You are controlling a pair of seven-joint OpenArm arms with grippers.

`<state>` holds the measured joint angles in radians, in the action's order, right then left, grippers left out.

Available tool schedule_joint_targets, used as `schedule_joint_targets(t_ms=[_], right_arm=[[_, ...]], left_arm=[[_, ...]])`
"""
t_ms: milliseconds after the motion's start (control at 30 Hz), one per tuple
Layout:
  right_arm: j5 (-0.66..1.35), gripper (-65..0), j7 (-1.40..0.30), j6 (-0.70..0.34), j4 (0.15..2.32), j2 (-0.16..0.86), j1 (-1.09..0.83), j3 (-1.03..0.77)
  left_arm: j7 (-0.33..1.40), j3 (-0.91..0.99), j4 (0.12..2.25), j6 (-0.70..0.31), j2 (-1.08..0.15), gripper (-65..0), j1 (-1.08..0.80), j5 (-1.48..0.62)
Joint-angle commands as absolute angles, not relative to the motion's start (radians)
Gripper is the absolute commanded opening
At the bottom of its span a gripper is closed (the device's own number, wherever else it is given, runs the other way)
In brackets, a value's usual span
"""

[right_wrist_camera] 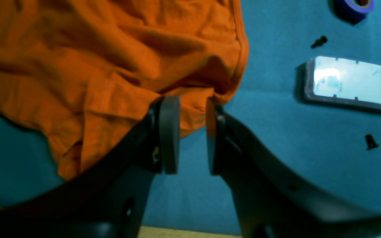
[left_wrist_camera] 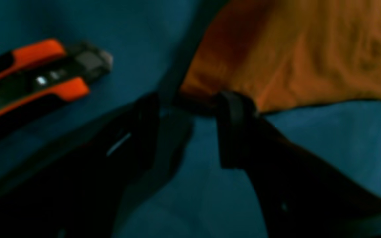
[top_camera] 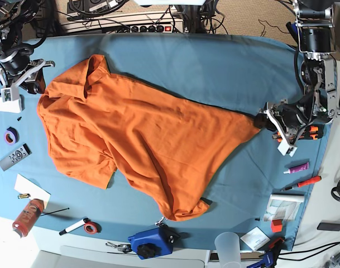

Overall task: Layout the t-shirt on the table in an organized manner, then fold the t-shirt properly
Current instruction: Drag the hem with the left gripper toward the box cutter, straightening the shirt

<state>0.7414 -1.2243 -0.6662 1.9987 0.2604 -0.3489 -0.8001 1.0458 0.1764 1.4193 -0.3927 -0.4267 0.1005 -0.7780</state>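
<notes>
The orange t-shirt [top_camera: 142, 134] lies spread and wrinkled across the blue-covered table [top_camera: 214, 67], collar to the far left. One corner is drawn out to a point at the right. My left gripper [top_camera: 264, 120] sits at that point. In the left wrist view its jaws [left_wrist_camera: 190, 109] stand partly open, with the shirt's corner [left_wrist_camera: 309, 49] at the tips and table [left_wrist_camera: 326, 142] showing between them. My right gripper [top_camera: 27, 81] is at the shirt's left shoulder edge. Its jaws [right_wrist_camera: 192, 109] are a little apart, open, with the shirt's edge [right_wrist_camera: 111, 66] at the tips.
An orange-and-black utility knife [left_wrist_camera: 35, 76] lies close beside the left gripper. A clear plastic case [right_wrist_camera: 352, 82], a purple tape roll [right_wrist_camera: 356, 6] and small black screws [right_wrist_camera: 370, 141] lie near the right gripper. A remote [top_camera: 14, 156], a red bottle [top_camera: 25, 216], a blue device [top_camera: 150, 243] and markers [top_camera: 303, 183] line the edges.
</notes>
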Motion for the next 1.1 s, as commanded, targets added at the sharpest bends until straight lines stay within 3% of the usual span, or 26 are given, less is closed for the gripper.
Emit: schedule_joint_targets(t_ms=[0,333,433,533,800,1067], right_arm=[[0.755,-50.8,-1.205,-0.665,2.016,0.277,-0.346,-0.806],[0.755,-50.8,-1.208,-0.665,2.016,0.277,-0.347,-0.806],[0.754,-50.8,-1.212,-0.665,2.016,0.277,-0.347,-0.806],[0.754,-50.8,-1.211,-0.665,2.016,0.277,-0.346,-0.806],[0.755,-50.8,-1.201,-0.665,2.016,0.277,-0.346,-0.806],[0.881,-50.8,-1.235,-0.666,2.016,0.277,-0.346,-0.806]], left_arm=[[1.047,0.180,1.427,-0.396,-0.432,-38.2,0.116,-0.790],[1.018,0.180,1.426,-0.390,-0.343,-40.4,0.132,-0.764],[1.005,0.180,1.426,-0.329,-0.335,-49.9,0.142,-0.715],[1.002,0.183,1.426,-0.294,-0.335,-65.0,0.155,-0.667],[1.153,0.353,1.435,-0.289,-0.335,-65.0,0.188,-0.749],[1.252,0.606,1.447,-0.394,-0.358,-65.0,0.110,-0.933]])
